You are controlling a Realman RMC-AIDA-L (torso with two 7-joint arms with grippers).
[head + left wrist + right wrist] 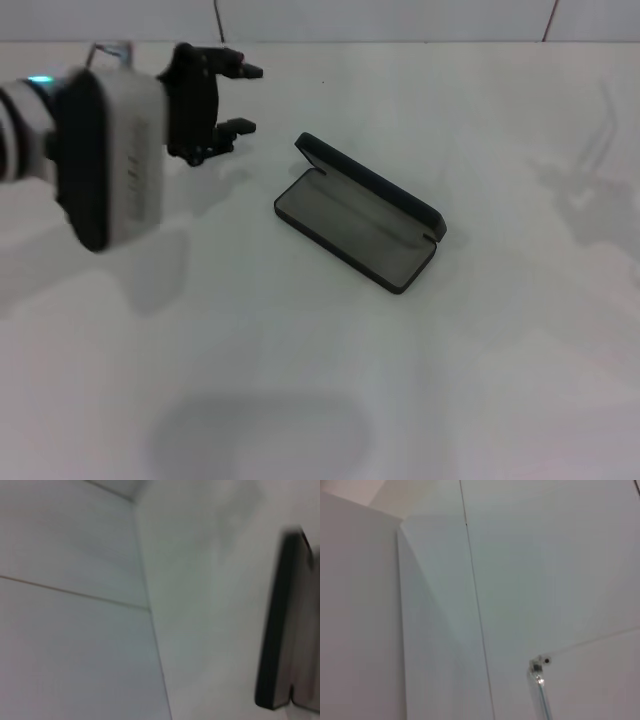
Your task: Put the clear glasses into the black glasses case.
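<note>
One pair of clear glasses [592, 165] is held by the right gripper above the white table [300, 380] at the robot's right, well apart from the case; in the head view it is only a faint transparent outline with a soft shadow. The right wrist view shows one clear arm of the glasses [541, 690] with its small hinge (the rest is out of the picture) against the white surface.

The black glasses case [360, 213] lies open near the middle of the table, turned at an angle. Its grey lining faces up, its lid stands raised along the far side, and nothing is inside it. The left wrist view shows one dark edge of the case [277, 630], blurred, beside the white table and the wall.

The left gripper [238, 98] hangs above the table at the robot's left, near the far edge and to the left of the case. Its two black fingers [243, 126] are spread apart with a clear gap between them, and they hold nothing. It does not touch the case.

The right gripper is nearly closed and holds the glasses.
</note>
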